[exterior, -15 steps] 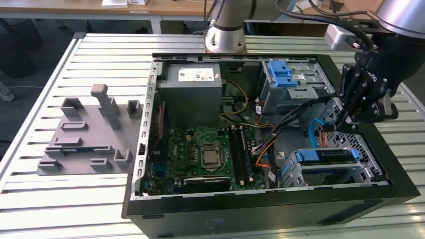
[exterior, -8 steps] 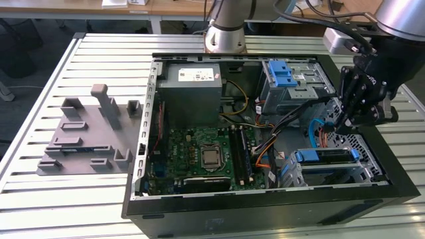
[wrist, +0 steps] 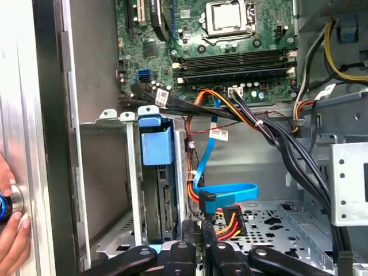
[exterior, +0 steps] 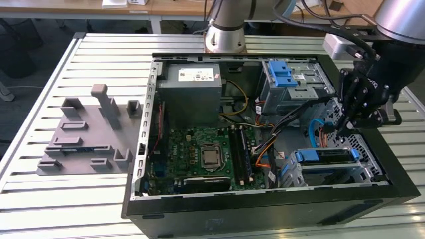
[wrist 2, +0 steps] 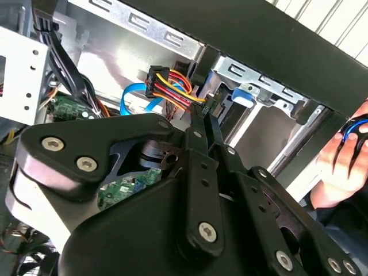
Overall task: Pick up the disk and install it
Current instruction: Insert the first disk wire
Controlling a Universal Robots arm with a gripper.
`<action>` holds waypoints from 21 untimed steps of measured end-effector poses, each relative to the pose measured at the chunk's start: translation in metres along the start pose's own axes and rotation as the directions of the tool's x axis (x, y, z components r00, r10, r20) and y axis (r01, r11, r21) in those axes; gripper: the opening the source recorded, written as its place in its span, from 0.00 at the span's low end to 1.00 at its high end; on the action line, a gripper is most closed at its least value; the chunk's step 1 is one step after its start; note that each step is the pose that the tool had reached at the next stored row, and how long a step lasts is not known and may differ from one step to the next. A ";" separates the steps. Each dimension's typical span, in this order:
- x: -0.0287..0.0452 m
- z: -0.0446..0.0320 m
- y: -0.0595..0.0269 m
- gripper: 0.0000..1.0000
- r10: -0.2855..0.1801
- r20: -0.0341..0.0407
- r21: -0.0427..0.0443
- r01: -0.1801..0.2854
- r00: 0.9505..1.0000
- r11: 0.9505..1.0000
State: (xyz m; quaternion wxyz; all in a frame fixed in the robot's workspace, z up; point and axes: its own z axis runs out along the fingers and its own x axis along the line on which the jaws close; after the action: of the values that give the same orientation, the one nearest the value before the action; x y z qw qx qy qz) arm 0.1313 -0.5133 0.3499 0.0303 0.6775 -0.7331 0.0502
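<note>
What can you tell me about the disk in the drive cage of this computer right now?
The disk sits in the metal drive cage at the case's lower corner on the exterior view's right, framed by a blue plastic carrier. In the first wrist view it stands on edge in the cage slot, its dark connector edge exposed below the blue carrier tab. The gripper hovers just above and beside it, not touching; the blue data cable lies nearby.

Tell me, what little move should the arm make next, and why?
Probably a small shift of the end effector toward the disk. The disk already stands in its bay, while the end effector sits beside it at the loose coloured wires, whose plug does not look joined to the disk.
</note>
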 end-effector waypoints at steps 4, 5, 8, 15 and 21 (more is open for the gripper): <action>0.0045 0.0011 0.0032 0.16 -0.007 0.001 0.008 0.007 1.000 1.000; 0.0057 0.0014 0.0038 0.16 -0.009 0.001 0.010 0.009 1.000 1.000; 0.0096 0.0024 0.0048 0.16 -0.012 0.002 0.014 0.012 1.000 1.000; 0.0165 0.0040 0.0067 0.16 -0.019 0.003 0.025 0.019 1.000 1.000; 0.0189 0.0045 0.0102 0.16 -0.027 0.004 0.045 0.027 1.000 0.999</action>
State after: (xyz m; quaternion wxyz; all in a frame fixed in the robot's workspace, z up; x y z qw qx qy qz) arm 0.1198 -0.5318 0.3472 0.0139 0.6881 -0.7226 0.0648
